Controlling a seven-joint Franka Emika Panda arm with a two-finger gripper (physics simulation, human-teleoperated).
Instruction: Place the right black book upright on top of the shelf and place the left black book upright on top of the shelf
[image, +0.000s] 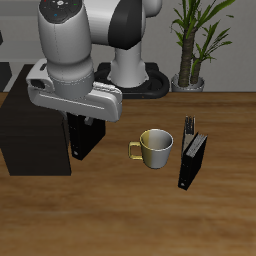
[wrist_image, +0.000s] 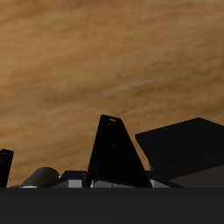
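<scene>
The right black book (image: 86, 142) stands upright beside the shelf (image: 30, 135), a low matte black box. My gripper (image: 84, 124) is shut on the book's top edge. In the wrist view the book (wrist_image: 112, 153) rises between my fingers, with the shelf (wrist_image: 188, 144) close beside it. The left black book (image: 192, 160) stands upright on the table past the mug, well apart from the gripper, and only its corner (wrist_image: 4, 166) shows in the wrist view.
A cream mug (image: 155, 148) with a yellow handle sits between the two books. Another thin book (image: 189, 125) stands just behind the left black book. A potted plant (image: 195, 40) is at the back.
</scene>
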